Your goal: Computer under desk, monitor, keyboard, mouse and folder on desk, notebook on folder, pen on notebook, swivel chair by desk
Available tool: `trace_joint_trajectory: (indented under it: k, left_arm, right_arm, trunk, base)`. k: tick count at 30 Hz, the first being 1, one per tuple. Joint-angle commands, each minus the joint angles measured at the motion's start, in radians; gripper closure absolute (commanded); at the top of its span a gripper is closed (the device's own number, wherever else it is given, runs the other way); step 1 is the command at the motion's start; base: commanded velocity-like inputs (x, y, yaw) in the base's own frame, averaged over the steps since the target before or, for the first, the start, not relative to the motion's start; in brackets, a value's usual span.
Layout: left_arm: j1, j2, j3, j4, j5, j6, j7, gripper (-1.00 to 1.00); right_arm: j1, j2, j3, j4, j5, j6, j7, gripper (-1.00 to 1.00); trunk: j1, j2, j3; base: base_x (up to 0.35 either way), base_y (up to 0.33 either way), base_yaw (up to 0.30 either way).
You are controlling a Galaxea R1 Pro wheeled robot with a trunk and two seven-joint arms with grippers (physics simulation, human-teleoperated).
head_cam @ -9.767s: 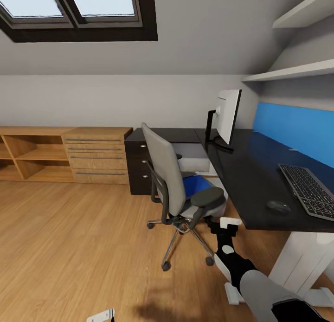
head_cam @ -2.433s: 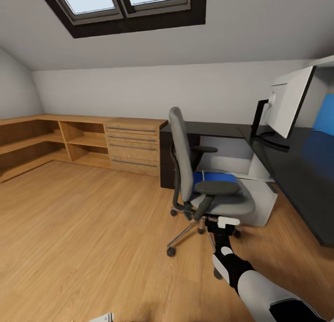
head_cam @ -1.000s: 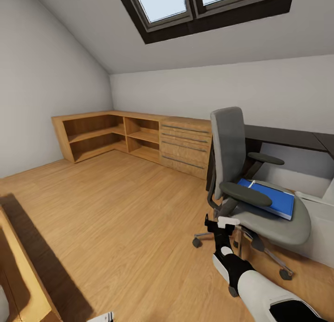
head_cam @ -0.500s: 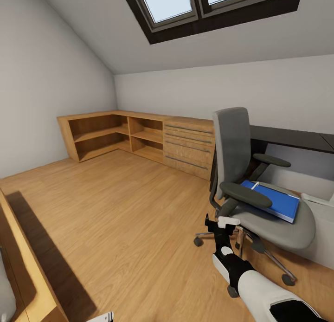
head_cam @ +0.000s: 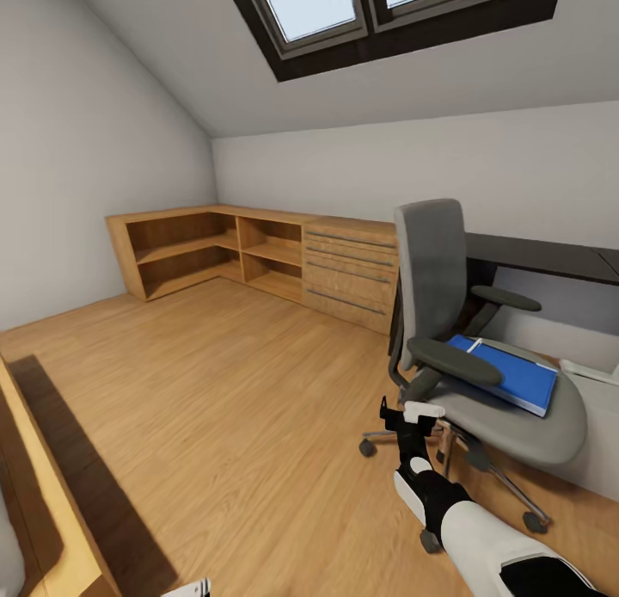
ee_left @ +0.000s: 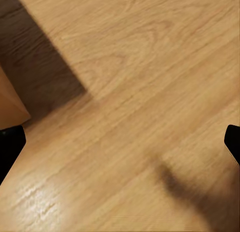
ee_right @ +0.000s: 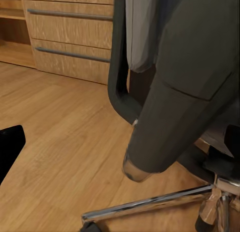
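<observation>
The grey swivel chair stands at the right in the head view, its back toward the wooden drawers. A blue folder lies flat on its seat, with a thin white strip across its far end. The dark desk runs behind the chair. My right gripper hangs open just in front of the chair's near armrest; in the right wrist view the armrest support looms between the spread fingers, untouched. My left gripper is open over bare wooden floor.
Low wooden shelves and a drawer unit line the far wall under a sloped ceiling with a skylight. A pale box sits past the chair by the desk. A wooden furniture edge juts in at lower left.
The camera has swung left over the past seconds, taking the monitor, keyboard and mouse out of view. In the last half second the picture barely shifts. Both arms keep their pose.
</observation>
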Motion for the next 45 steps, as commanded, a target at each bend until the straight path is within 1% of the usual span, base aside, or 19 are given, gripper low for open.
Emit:
trace_joint_trajectory:
  k: [1, 12, 19, 26, 45]
  left_arm:
    - [0.0, 0.0, -0.001, 0.003, 0.008, -0.004, 0.001, -1.0]
    - [0.0, 0.0, -0.004, 0.023, 0.008, -0.004, 0.001, -1.0]
    - [0.0, 0.0, -0.004, 0.024, 0.008, -0.005, 0.001, -1.0]
    - [0.0, 0.0, -0.003, 0.025, 0.008, -0.022, 0.001, -1.0]
    - [0.0, 0.0, -0.003, 0.026, 0.008, -0.026, 0.001, -1.0]
  right_arm:
    - [-0.001, 0.0, 0.009, 0.001, -0.01, -0.004, -0.004, -1.0]
    - [-0.001, 0.0, 0.009, 0.0, -0.01, -0.004, -0.004, -1.0]
    - [-0.001, 0.0, 0.009, 0.0, -0.01, -0.004, -0.004, -1.0]
    - [-0.001, 0.0, 0.009, 0.001, -0.009, -0.004, -0.004, -1.0]
    - [-0.001, 0.0, 0.009, 0.001, -0.01, -0.004, -0.004, -1.0]
  trunk:
    - [0.0, 0.0, -0.001]
    - [0.0, 0.0, -0.002]
    - [0.0, 0.0, -0.007]
    - [0.0, 0.0, -0.009]
    - [0.0, 0.0, -0.007]
  base:
    - [0.058, 0.0, 0.0]
    - [0.012, 0.0, 0.003]
    - [0.001, 0.0, 0.124]
    - [-0.019, 0.0, 0.052]
    - [-0.229, 0.0, -0.008]
